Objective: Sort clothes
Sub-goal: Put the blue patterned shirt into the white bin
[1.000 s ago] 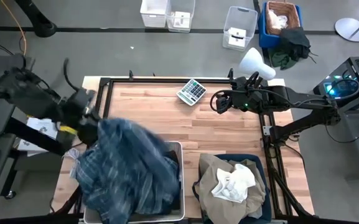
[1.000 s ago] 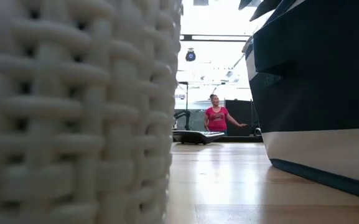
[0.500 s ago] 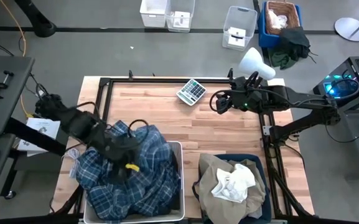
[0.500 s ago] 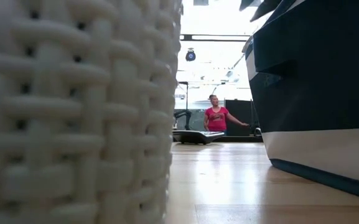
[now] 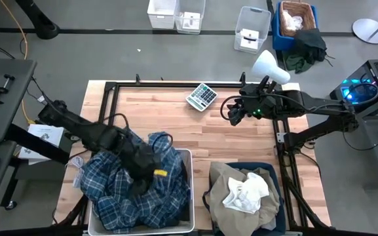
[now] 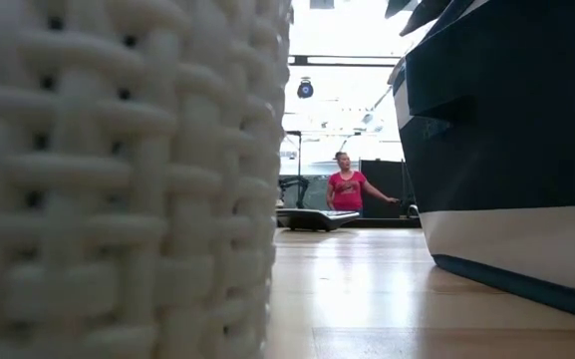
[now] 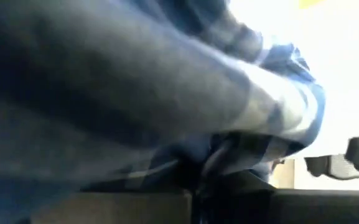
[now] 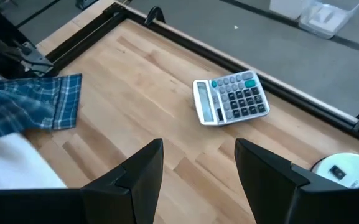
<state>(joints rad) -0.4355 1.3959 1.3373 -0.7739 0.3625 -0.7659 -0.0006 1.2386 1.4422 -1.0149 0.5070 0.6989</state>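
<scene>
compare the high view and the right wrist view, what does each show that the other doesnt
Only the high view shows the left gripper pushed down into the plaid shirt over the white basket, and the dark bin holding the beige khaki garment and white garment. Only the right wrist view shows the right gripper from behind, its fingers apart above bare wood. Both show the calculator, the wooden table and part of the plaid shirt.
</scene>
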